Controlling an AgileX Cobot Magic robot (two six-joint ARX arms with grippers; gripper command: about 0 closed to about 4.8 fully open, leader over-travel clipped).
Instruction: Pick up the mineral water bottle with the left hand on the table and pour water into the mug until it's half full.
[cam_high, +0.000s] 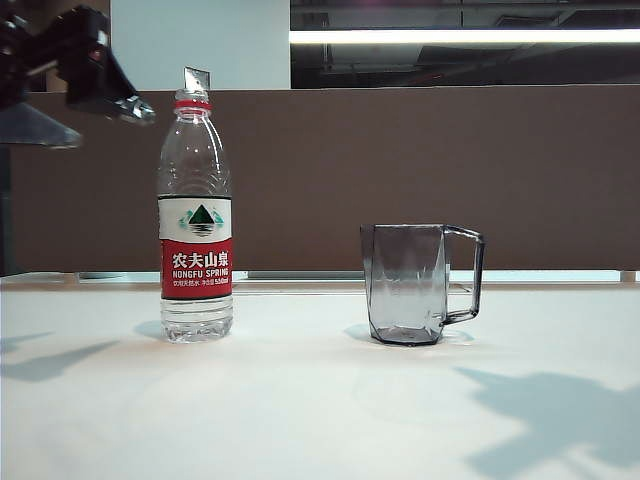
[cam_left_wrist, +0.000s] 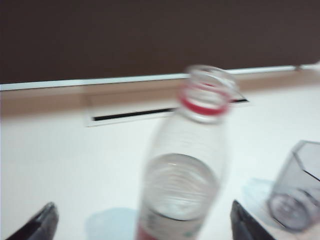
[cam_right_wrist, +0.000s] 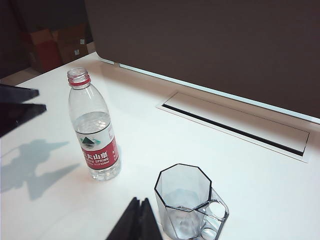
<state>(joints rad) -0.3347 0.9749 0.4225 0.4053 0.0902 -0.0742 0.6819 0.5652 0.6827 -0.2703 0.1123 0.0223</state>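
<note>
The mineral water bottle (cam_high: 195, 220) stands upright and uncapped on the white table (cam_high: 320, 410), partly full. The smoky grey mug (cam_high: 415, 285) stands to its right with its handle pointing right, and looks empty. The left hand hangs at the upper left, its gripper (cam_high: 165, 95) level with the bottle's neck. In the left wrist view this gripper (cam_left_wrist: 142, 227) is open, with the blurred bottle (cam_left_wrist: 187, 165) between its wide-apart fingertips (cam_left_wrist: 37, 225), untouched. My right gripper (cam_right_wrist: 137, 220) is shut and empty beside the mug (cam_right_wrist: 187, 200), above the table; the bottle (cam_right_wrist: 95, 135) stands farther off.
A brown partition (cam_high: 450, 170) runs along the table's far edge. A long cable slot (cam_right_wrist: 235, 125) is cut into the tabletop behind the mug. Cardboard boxes (cam_right_wrist: 50, 45) sit beyond the table's corner. Black parts of the left arm (cam_right_wrist: 17, 112) reach in near the bottle.
</note>
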